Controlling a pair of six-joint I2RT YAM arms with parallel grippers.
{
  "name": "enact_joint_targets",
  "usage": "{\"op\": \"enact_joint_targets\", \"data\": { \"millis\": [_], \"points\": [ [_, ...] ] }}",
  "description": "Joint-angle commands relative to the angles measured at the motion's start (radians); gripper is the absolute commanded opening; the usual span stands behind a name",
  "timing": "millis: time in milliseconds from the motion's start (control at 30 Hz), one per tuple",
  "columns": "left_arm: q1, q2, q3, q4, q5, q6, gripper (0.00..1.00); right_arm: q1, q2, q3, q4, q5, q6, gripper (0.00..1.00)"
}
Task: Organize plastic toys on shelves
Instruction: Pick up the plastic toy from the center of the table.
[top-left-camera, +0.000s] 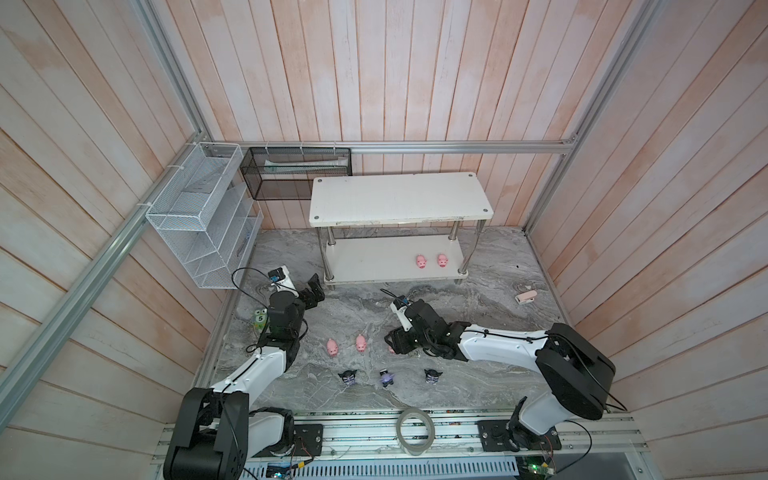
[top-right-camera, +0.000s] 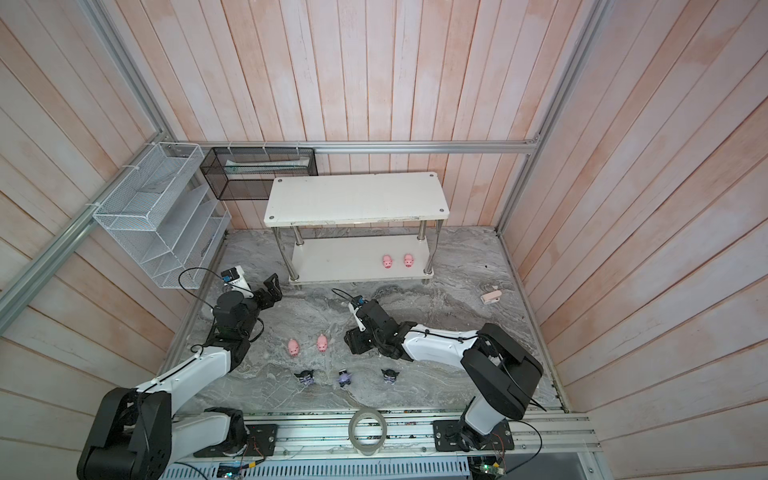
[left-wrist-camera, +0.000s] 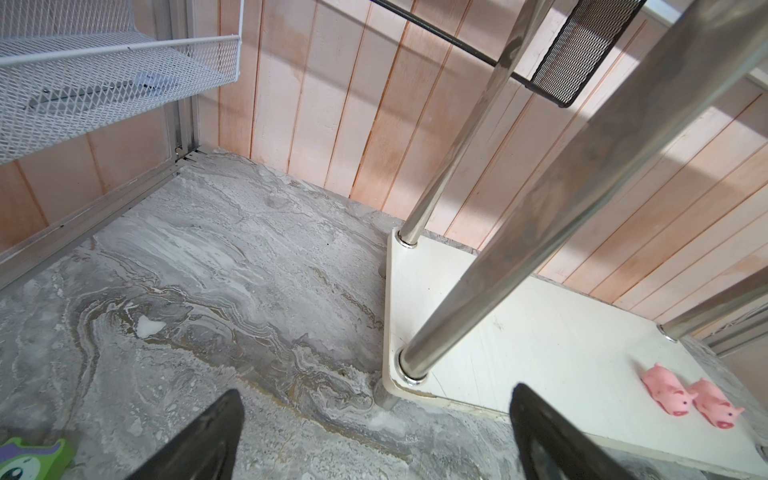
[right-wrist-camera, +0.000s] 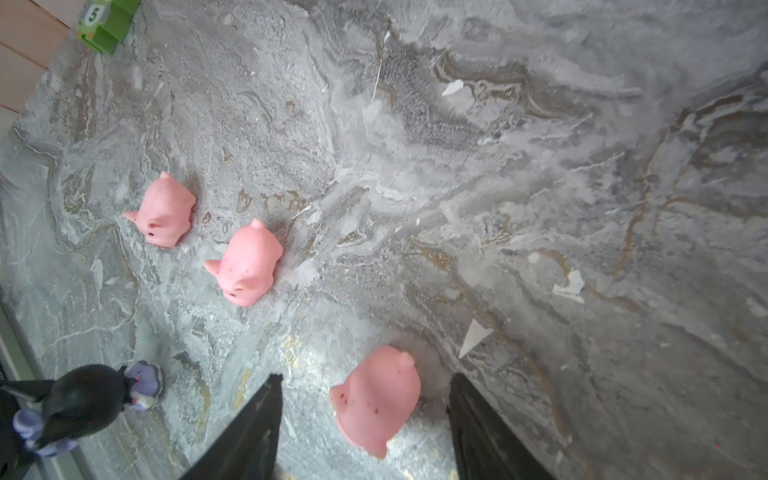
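Observation:
The white two-tier shelves stand at the back, with two pink pigs on the lower board. Two more pigs lie on the marble table. A third pig lies between the fingers of my right gripper, which is open with a gap on each side. Three dark figurines with pointed ears stand in a row nearer the front. My left gripper is open and empty, just off the lower board's left front corner.
A green toy marked "5" sits by the left arm. A white wire mesh rack and a black mesh basket hang at the back left. A tape roll rests on the front rail. A small pink-white object lies at the right.

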Motion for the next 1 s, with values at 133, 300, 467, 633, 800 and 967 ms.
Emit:
{"op": "enact_joint_targets", "data": {
  "millis": [133,300,467,633,800,967],
  "points": [
    [-0.003,-0.018,-0.015,-0.007,-0.003,-0.006,1.0,0.04,0.036,0.037,-0.058,-0.014,0.022,0.64],
    [-0.004,-0.023,-0.02,-0.008,-0.002,-0.006,1.0,0.057,0.069,0.03,-0.06,-0.011,0.035,0.64],
    [-0.004,-0.025,-0.027,-0.007,-0.002,-0.009,1.0,0.064,0.084,0.032,-0.073,0.026,0.033,0.63],
    [-0.003,-0.029,-0.031,-0.008,-0.005,-0.008,1.0,0.065,0.095,0.035,-0.088,0.05,0.035,0.62],
    [-0.003,-0.029,-0.032,-0.006,-0.006,-0.008,1.0,0.073,0.075,0.036,-0.092,0.072,0.035,0.61],
    [-0.003,-0.023,-0.033,-0.006,-0.005,-0.01,1.0,0.081,0.035,0.022,-0.079,0.092,0.045,0.59]
  ]
}}
